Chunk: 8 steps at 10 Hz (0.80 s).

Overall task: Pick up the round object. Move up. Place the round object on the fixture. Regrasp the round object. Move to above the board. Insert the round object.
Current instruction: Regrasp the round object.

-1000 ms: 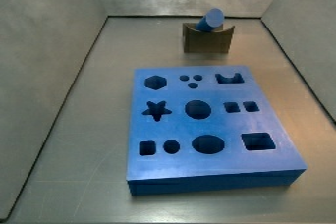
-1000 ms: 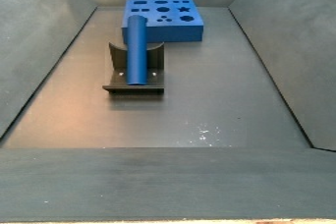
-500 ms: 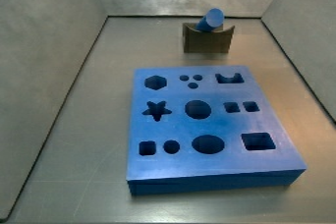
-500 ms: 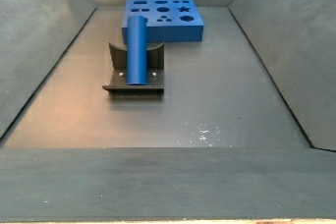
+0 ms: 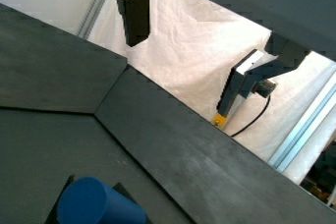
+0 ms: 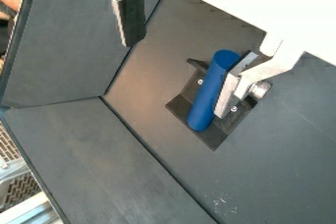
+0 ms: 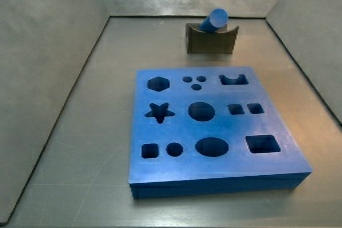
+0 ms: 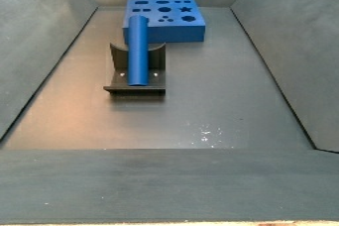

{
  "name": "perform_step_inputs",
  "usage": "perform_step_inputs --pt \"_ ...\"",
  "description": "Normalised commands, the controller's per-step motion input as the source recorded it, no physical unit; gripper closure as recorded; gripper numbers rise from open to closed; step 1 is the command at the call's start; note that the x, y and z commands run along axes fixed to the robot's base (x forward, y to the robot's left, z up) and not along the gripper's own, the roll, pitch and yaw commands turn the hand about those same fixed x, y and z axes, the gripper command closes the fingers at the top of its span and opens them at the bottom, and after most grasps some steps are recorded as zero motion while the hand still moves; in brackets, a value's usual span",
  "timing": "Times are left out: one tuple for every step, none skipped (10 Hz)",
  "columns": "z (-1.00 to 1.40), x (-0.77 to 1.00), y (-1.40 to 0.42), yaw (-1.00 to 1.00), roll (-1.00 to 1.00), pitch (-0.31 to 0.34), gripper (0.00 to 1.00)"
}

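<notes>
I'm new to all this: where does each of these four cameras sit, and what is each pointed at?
Wrist view: on the arm, above the floor; one end of the smooth blue cylindrical peg; the gripper, fingers apart.
Wrist view: same mount, looking down at the peg lying on the small olive-brown notched fixture; gripper empty.
Side view: high, beyond the thick blue board with shaped holes; fixture behind; no robot.
Side view: low, opposite end; fixture nearer, board behind; no robot.
All four show the peg.

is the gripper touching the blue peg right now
Apart. In a wrist view the gripper is open and high above the round object, which lies on the fixture with nothing between the fingers.
</notes>
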Motion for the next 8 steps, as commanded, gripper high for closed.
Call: perform_step_inputs --pt "-1.0 0.04 0.05 0.14 0.3 -0.028 0.0" --pt "-1.0 0.04 0.04 0.12 0.27 -0.042 0.0" --pt "-1.0 0.05 0.03 0.09 0.2 -0.063 0.0" --pt "-1.0 0.06 0.03 0.07 0.15 -0.077 0.0" --pt "-1.0 0.07 0.02 0.04 0.1 -0.087 0.0" --pt "-1.0 0.08 0.02 0.03 0.09 -0.086 0.0" --pt "-1.0 0.1 0.01 0.0 0.07 -0.073 0.0" --pt "-1.0 0.1 0.01 -0.01 0.07 -0.064 0.0"
